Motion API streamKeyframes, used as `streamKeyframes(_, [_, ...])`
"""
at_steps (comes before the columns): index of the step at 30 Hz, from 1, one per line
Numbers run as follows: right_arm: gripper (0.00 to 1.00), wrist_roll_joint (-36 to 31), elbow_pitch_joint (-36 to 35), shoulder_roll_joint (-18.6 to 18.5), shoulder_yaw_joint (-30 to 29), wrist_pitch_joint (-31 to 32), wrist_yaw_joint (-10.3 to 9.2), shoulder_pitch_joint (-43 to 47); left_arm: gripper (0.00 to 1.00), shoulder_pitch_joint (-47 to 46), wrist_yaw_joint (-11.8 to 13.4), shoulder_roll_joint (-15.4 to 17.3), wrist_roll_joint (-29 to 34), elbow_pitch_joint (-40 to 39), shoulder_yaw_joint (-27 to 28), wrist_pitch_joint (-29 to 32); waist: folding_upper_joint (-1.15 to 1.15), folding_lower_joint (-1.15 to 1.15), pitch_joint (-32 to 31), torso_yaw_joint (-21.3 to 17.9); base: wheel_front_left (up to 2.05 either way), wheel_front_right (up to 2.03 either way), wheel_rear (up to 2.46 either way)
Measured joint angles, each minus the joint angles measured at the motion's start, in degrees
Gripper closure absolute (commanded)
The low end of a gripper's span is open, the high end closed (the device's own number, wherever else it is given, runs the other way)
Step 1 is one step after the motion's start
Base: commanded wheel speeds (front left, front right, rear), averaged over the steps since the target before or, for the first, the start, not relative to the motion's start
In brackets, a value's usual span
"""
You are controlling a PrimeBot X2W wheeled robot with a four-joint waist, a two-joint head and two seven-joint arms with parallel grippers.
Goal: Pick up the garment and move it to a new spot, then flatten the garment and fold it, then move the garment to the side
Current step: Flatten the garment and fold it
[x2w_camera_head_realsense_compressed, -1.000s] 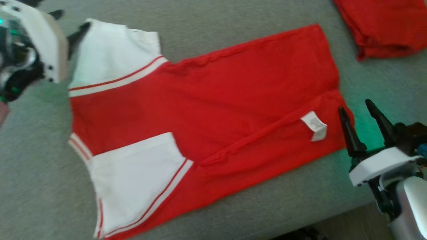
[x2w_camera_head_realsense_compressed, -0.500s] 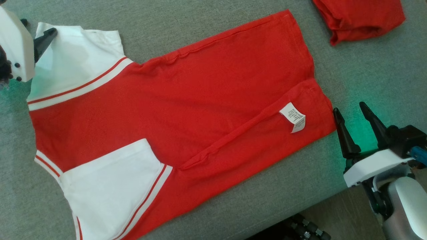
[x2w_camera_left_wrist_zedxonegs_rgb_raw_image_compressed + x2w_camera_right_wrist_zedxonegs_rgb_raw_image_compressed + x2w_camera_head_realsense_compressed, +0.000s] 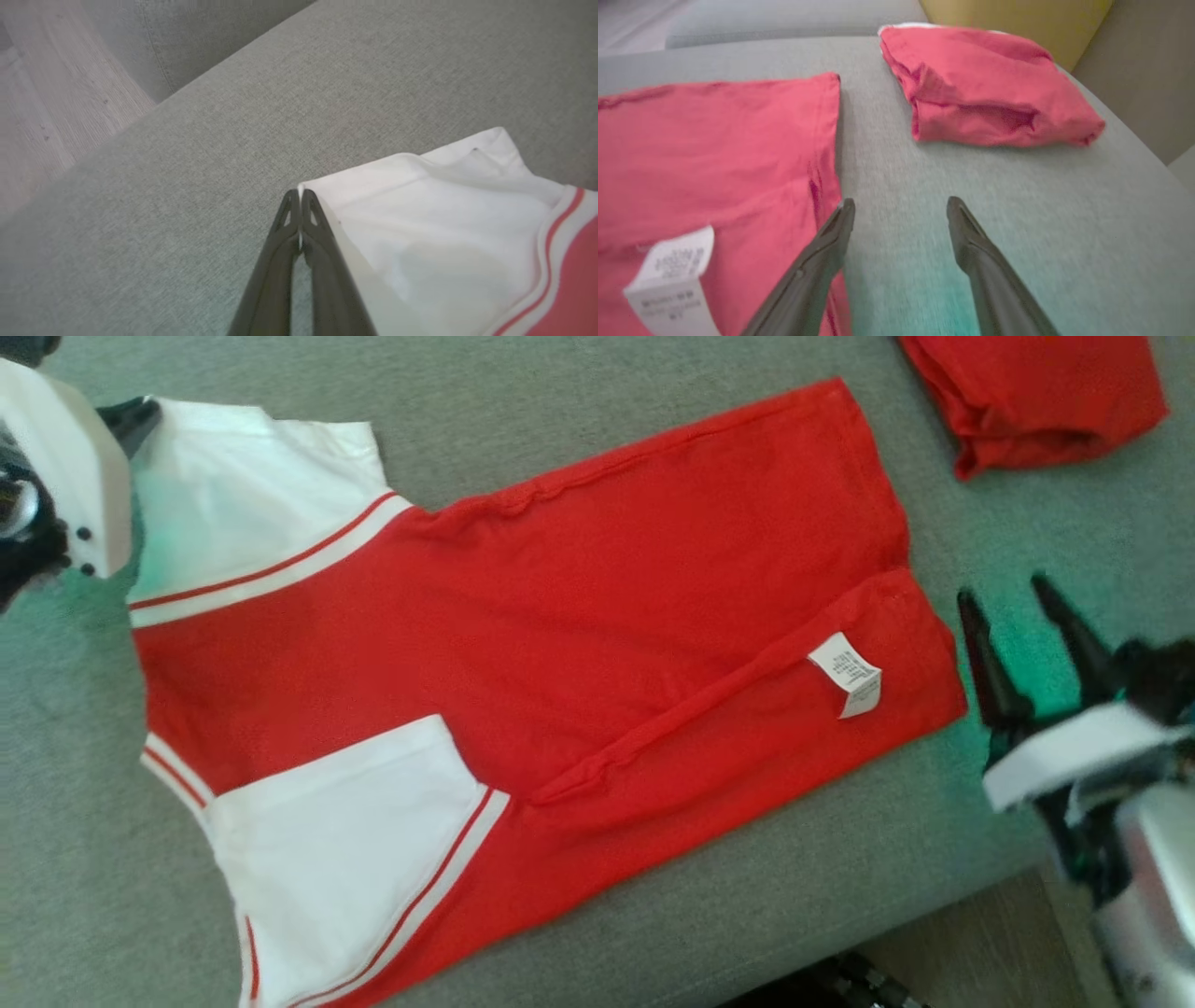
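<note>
Head view: a red short-sleeved knit garment with white sleeves (image 3: pixel 560 616) lies flat on the grey woven cushion (image 3: pixel 653 915), with a folded red cloth (image 3: pixel 1036 401) well apart. Left wrist view: the left gripper (image 3: pixel 299 196) is pinched onto the white sleeve's corner. Right wrist view: the right gripper (image 3: pixel 901 205) is spread and empty, just beside the hem.

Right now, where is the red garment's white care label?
In the head view, the care label lies on a folded strip of the red garment, at the right, just left of the open right gripper.
</note>
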Motion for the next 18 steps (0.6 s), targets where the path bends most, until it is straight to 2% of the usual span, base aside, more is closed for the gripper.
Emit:
streamKeyframes(7, [0.00,8.01,-0.54,-4.70,6.50,9.65,0.00,-10.96,1.00,-1.17,0.00,-0.21,-2.46,-1.99,-3.04,-2.11,0.00,0.00,-1.17,2.02,0.00,0.00,0.00])
streamKeyframes(11, [0.00,11.47,3.81,-6.04,12.15,15.02,0.00,-18.37,1.00,-2.20,0.00,-0.14,-3.49,-3.03,-5.30,-2.11,0.00,0.00,-1.16,3.08,0.00,0.00,0.00])
streamKeyframes(18, [0.00,12.02,15.89,-5.93,19.47,22.32,0.00,-30.14,1.00,-4.58,0.00,-0.15,-5.55,-3.97,-8.21,-2.42,0.00,0.00,-0.89,4.17,0.00,0.00,0.00])
